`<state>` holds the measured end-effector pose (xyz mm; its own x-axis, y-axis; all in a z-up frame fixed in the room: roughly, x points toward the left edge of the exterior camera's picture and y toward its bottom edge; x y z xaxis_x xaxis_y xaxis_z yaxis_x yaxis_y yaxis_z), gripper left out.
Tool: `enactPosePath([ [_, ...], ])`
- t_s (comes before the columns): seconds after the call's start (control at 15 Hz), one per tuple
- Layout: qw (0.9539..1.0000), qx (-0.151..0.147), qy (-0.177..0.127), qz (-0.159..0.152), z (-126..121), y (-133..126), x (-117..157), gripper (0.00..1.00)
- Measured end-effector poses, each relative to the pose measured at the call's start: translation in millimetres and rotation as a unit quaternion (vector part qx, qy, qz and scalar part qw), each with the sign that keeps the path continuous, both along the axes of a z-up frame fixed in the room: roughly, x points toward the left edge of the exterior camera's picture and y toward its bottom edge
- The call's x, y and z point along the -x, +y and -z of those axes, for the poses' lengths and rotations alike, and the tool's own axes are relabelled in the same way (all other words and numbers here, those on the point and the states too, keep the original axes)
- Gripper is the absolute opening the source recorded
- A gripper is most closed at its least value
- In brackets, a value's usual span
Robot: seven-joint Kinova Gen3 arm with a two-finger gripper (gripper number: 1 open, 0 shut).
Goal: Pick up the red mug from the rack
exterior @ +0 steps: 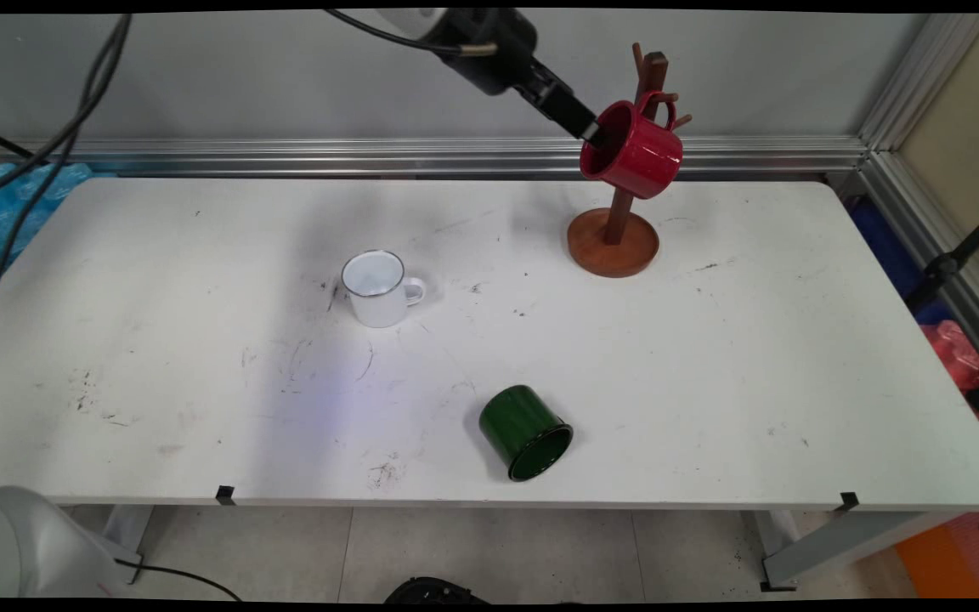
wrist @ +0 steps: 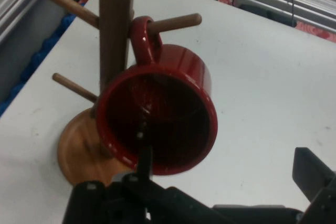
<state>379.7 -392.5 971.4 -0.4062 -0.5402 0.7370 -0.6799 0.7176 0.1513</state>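
Pincer (exterior: 596, 134) apart at rim of red mug (exterior: 638, 157): one finger inside the mouth, other well clear outside, nothing clamped. Mug hangs by handle on peg (wrist: 176, 23) of rack (exterior: 613, 242), tilted, mouth twd hand, off the tabletop (exterior: 753, 340). Care pts, imo: handle sits near peg's mid, so any sideways nudge cd swing it; keep hand in line w/ peg, move slow, don't rock rack. White mug (exterior: 377, 289) & green mug (exterior: 525, 431) well apart

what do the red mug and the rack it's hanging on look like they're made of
Red mug: probably enamelled metal or glazed ceramic; glossy red with bright highlights and a thin rolled rim. The look leaves it open.
Rack: wood, brown with a smooth, slightly satin finish; square post, round pegs and a turned disc base.
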Motion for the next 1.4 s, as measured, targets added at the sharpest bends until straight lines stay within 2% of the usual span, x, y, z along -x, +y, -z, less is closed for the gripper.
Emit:
enactPosePath([
  [0.4,0.9995,-0.022,0.017,-0.016,24.7,-24.1,36.8,1.00],
  [1.13,0.9986,-0.030,0.026,-0.035,46.5,-43.9,60.7,1.00],
  [1.2,0.9985,-0.031,0.027,-0.036,47.6,-44.5,61.5,0.00],
  [1.4,0.9986,-0.031,0.026,-0.035,50.3,-45.2,62.8,0.00],
])
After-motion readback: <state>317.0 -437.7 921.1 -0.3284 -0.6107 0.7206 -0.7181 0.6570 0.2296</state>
